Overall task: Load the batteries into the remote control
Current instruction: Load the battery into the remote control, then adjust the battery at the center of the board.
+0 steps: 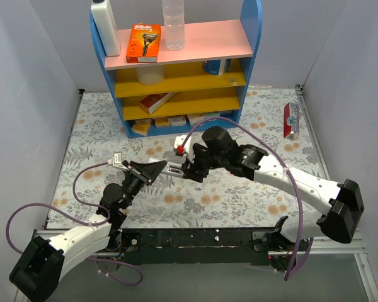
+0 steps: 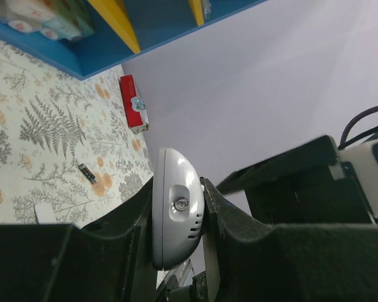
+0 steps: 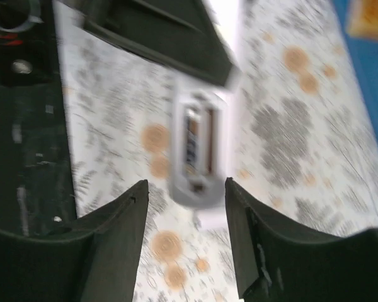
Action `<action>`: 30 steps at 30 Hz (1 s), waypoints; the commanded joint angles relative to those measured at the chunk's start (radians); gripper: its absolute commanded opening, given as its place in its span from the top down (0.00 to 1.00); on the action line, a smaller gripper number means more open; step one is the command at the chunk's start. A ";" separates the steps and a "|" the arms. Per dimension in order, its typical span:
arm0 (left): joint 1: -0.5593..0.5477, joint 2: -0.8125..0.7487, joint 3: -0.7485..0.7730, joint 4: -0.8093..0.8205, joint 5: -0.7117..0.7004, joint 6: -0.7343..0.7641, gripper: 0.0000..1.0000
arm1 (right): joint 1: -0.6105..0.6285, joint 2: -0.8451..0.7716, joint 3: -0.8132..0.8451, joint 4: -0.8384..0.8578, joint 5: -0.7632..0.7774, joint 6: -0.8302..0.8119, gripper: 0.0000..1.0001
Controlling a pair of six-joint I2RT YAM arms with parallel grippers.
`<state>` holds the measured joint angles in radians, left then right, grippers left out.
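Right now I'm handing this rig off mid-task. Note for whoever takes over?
Left gripper: shut on the remote, one end clamped.
Right gripper: open, empty, above the remote's open bay.
Batteries: a seated battery shows in the bay; blur hides whether a second sits beside it. One loose battery lies on the mat.
Done: at least one cell loaded.
Left: check the bay, probably load the loose battery, then close it.
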<state>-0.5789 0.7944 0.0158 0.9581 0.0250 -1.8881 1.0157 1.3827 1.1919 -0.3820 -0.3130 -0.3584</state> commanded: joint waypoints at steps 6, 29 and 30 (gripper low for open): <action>-0.012 -0.138 -0.105 -0.228 -0.089 0.018 1.00 | -0.340 -0.128 -0.190 0.026 0.196 0.278 0.32; -0.012 -0.130 -0.088 -0.229 -0.046 0.049 1.00 | -0.592 0.265 -0.222 0.069 0.157 0.351 0.31; -0.012 -0.132 -0.089 -0.228 -0.045 0.047 1.00 | -0.592 0.269 -0.224 0.071 0.147 0.351 0.31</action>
<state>-0.5865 0.6712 0.0158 0.7242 -0.0315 -1.8580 0.4248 1.6360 0.9527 -0.3378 -0.1165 -0.0216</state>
